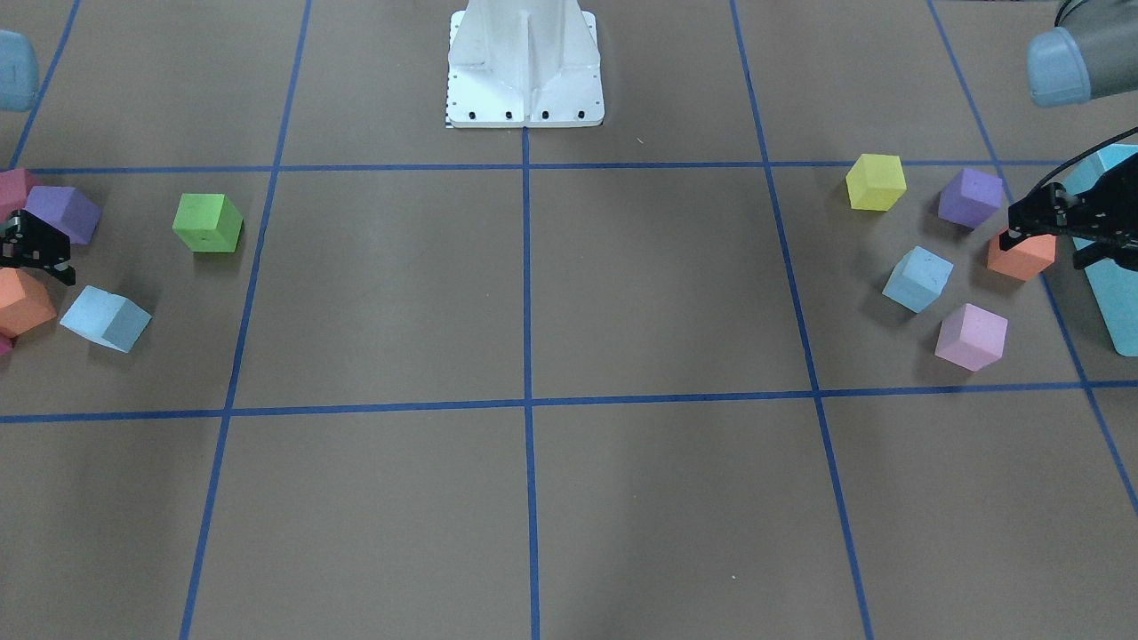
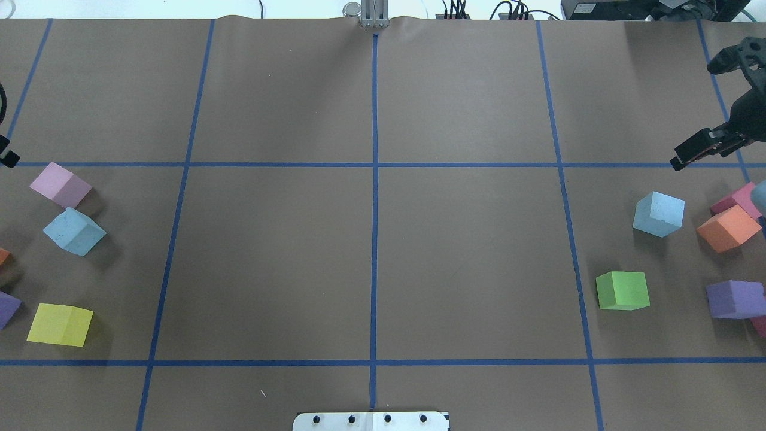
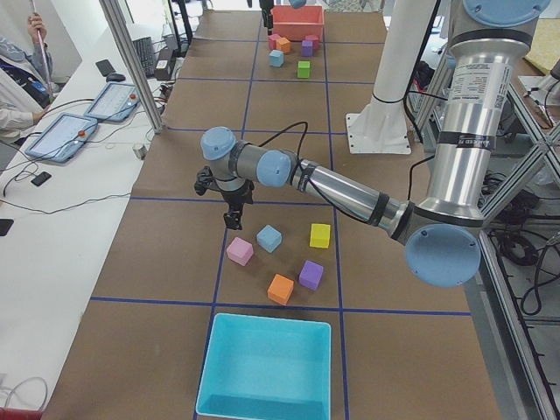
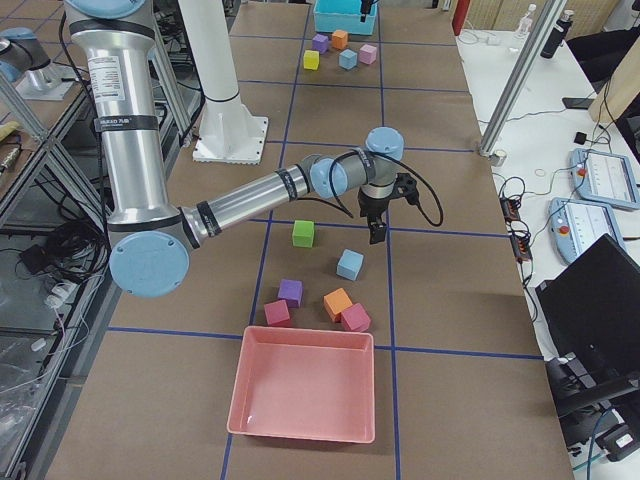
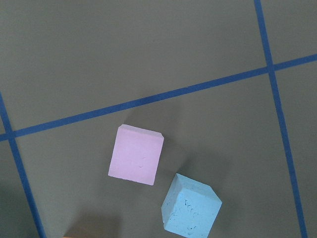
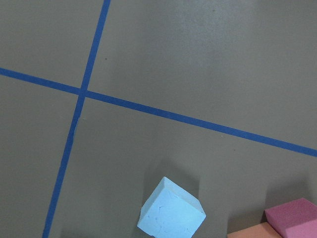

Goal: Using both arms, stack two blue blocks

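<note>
One pale blue block (image 2: pixel 74 231) lies on the robot's left side, beside a pink cube (image 2: pixel 60 184); it also shows in the left wrist view (image 5: pixel 191 210). The other blue block (image 2: pixel 658 214) lies on the right side and shows in the right wrist view (image 6: pixel 171 213). My left gripper (image 1: pixel 1047 251) hovers open and empty above the table, just beyond its cubes. My right gripper (image 2: pixel 692 116) hovers open and empty, a little beyond its blue block. Both blocks rest on the table, far apart.
Yellow (image 2: pixel 60 324), purple (image 1: pixel 969 197) and orange (image 1: pixel 1022 256) cubes lie by the left block. Green (image 2: pixel 622 291), orange (image 2: pixel 728 227), purple (image 2: pixel 735 299) and magenta cubes lie by the right block. A turquoise bin (image 3: pixel 262 367), a pink bin (image 4: pixel 305 395) and the white pedestal (image 1: pixel 524 67) stand around.
</note>
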Controlling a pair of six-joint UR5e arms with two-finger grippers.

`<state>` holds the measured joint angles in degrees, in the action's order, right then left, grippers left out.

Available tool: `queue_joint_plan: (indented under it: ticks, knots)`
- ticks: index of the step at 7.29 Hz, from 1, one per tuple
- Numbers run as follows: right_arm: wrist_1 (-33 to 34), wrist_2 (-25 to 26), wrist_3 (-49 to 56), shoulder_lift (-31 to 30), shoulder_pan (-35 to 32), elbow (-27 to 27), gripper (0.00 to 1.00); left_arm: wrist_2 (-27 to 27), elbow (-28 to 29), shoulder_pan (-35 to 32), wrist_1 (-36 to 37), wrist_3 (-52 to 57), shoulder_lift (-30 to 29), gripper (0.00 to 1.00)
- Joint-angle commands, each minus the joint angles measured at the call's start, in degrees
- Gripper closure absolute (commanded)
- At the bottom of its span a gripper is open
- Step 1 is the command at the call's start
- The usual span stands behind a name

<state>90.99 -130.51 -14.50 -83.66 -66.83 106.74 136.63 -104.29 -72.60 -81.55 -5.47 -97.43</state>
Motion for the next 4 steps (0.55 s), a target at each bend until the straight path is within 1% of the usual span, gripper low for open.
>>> queue_joint_plan:
  ticks: [1,2,4]
  knots:
    - [-7.63,0.86,1.13,-0.36,1.78,-3.88,0.0,-2.33,0.05,2.01,-1.07,-0.06,0.05,0.01]
    - [-10.89,3.74,6.27,-0.28,3.01,-5.74,0.01,-2.42,0.05,2.02,-1.07,-0.06,0.05,0.01]
    - [-11.01,5.34,10.61,0.34,6.51,-5.32,0.01,-2.42,-0.12,2.19,-1.16,-0.06,0.05,0.01]
